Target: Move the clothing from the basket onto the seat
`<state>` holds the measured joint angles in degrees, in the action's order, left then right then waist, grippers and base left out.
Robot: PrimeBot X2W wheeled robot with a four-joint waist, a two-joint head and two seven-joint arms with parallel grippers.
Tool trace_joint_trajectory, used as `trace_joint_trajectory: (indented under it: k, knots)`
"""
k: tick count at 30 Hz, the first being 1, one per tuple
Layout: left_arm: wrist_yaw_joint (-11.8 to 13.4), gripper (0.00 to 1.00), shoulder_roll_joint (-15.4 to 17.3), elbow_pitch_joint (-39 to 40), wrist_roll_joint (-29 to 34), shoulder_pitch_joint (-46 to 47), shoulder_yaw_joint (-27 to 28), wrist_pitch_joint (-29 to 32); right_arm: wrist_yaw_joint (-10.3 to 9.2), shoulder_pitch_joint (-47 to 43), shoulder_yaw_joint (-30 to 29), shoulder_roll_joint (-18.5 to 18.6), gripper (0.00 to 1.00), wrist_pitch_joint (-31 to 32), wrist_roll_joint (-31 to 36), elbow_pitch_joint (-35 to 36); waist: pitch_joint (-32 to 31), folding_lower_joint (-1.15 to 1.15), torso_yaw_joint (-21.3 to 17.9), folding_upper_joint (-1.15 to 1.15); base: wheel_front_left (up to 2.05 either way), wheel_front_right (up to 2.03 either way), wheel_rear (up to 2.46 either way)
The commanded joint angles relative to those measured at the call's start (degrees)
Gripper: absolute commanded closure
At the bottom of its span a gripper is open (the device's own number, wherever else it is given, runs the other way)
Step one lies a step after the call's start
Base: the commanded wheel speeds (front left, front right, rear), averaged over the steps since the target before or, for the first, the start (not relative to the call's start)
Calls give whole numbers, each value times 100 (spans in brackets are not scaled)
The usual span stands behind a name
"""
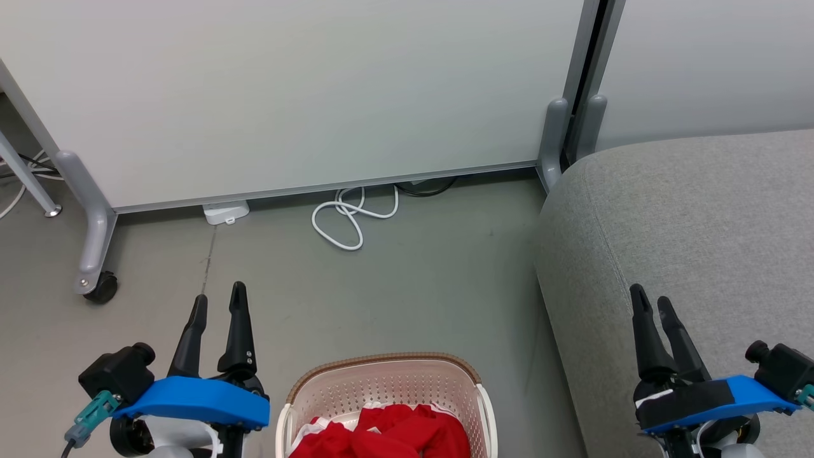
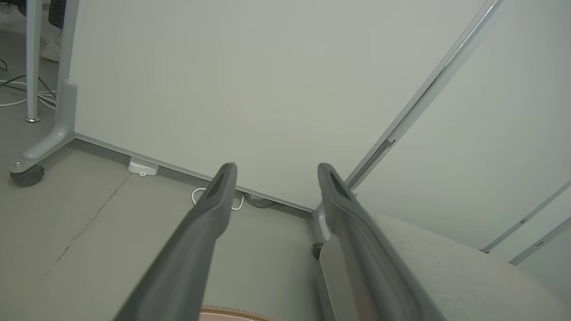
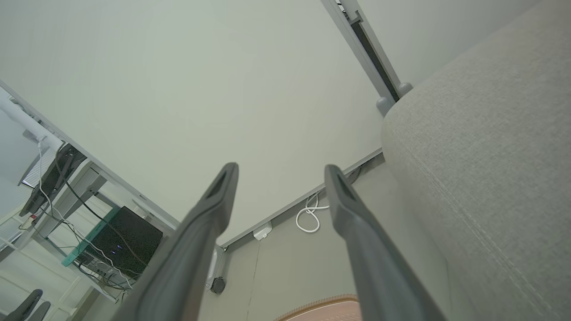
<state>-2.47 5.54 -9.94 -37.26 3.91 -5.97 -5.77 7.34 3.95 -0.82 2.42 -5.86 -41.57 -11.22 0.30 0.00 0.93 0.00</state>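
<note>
The seat [image 1: 699, 242] takes up our right side in the head view, and the stretch of grey cushion we can see carries no garment, so by our reckoning nothing has been delivered. The basket [image 1: 381, 380] stands on the floor [image 1: 413, 280] just beside the seat's edge, low in the middle of the head view, between our two arms. The clothing [image 1: 388, 436] lies bunched inside it, red with white trim; how many pieces make up the heap we cannot tell. Our left jaws stand open over the floor to the basket's left, and our right jaws stand open above the seat's edge. Both are empty and apart from the fabric. We judge the whole job is ahead: reach in, grip, lift, carry across.
</note>
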Motion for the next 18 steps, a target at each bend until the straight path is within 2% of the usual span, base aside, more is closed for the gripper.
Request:
trace_joint_trajectory:
  k: [1,7,8,18]
  knots:
    - [34,0,68,46,146,155,-25,-62,13,129,11,43,0,-47,147,48,-1,0,1,0,0,0,0]
    - [149,0,125,29,495,168,-145,-163,13,126,40,46,0,-150,598,21,-11,0,12,0,0,0,0]
    - [206,0,170,68,771,175,-226,-238,14,135,47,48,0,-227,955,53,-12,0,25,0,0,0,0]
    - [237,0,224,103,1157,190,-289,-357,15,142,80,51,0,-348,1475,77,-13,0,51,0,0,0,0]
